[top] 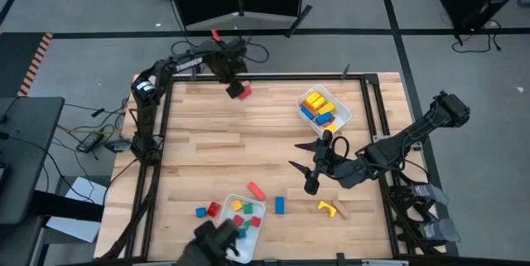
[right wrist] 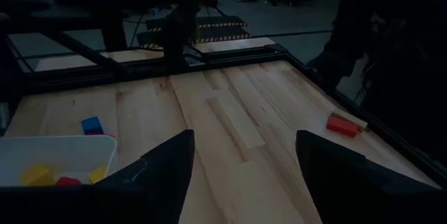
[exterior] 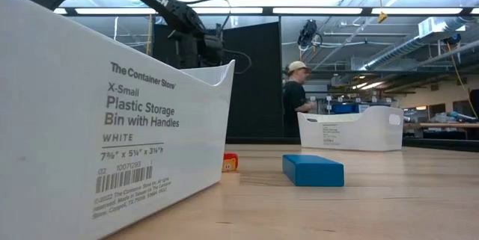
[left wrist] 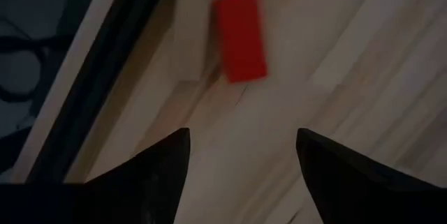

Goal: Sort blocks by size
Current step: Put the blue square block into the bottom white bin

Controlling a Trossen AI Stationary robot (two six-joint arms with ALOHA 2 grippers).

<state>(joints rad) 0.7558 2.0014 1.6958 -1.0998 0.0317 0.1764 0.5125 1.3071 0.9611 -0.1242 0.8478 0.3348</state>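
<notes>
clearly, the left gripper (left wrist: 241,158) hangs over the upper left of the high view, near the table's far edge, its two dark fingers spread apart with nothing between them. just beyond them in the left wrist view lies a small red rectangular wooden block (left wrist: 240,37), flat on the pale wooden table (top: 207,162), close to the black frame rail.

the right gripper (top: 319,165) sits right of centre in the high view, its fingers parted and empty, just below the white plastic tray of yellow and blue blocks (top: 344,108). a second white plastic tray (top: 258,224) at the lower middle holds small red, green and yellow blocks. loose pieces lie around it: a blue oblong wooden block (top: 279,205), a flat red wooden bar (top: 256,191), a yellow wooden arch (top: 330,208).

the red block looks light, rigid and hard, so it should neither crush nor bend. its painted faces are probably a bit slick, and it could twist out of an off-centre pinch. i would take it across the two long sides, at mid-length, with the fingers square to them.
</notes>
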